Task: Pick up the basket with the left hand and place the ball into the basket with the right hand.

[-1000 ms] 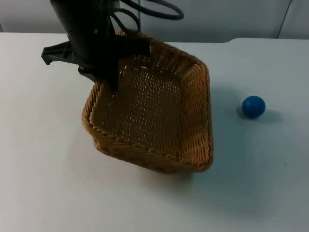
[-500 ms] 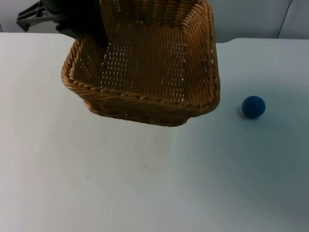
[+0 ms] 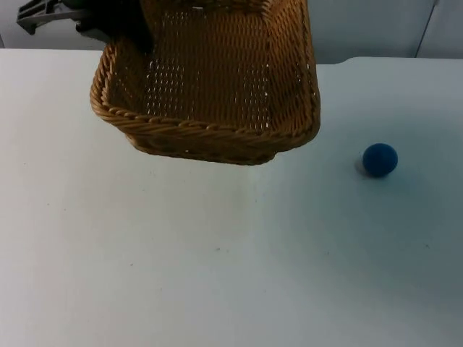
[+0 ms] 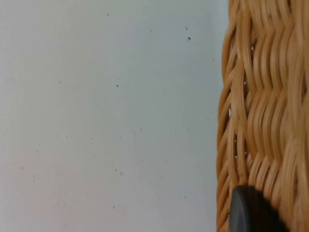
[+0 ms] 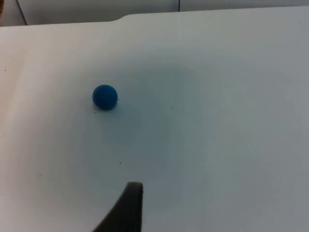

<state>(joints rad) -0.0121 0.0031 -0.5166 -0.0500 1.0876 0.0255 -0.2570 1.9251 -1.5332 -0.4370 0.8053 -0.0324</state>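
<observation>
A woven basket [image 3: 210, 87] hangs tilted above the white table [image 3: 217, 275], its far left rim clamped by the left gripper [image 3: 119, 25], while a small blue ball [image 3: 380, 160] rests on the table well to its right, below the right gripper [image 5: 128, 208], whose finger state cannot be told.

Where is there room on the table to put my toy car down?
Bare table lies all along the near side, below the lifted basket and left of the blue ball. It is crowded at the far left, where the left pincer holds the basket.
</observation>
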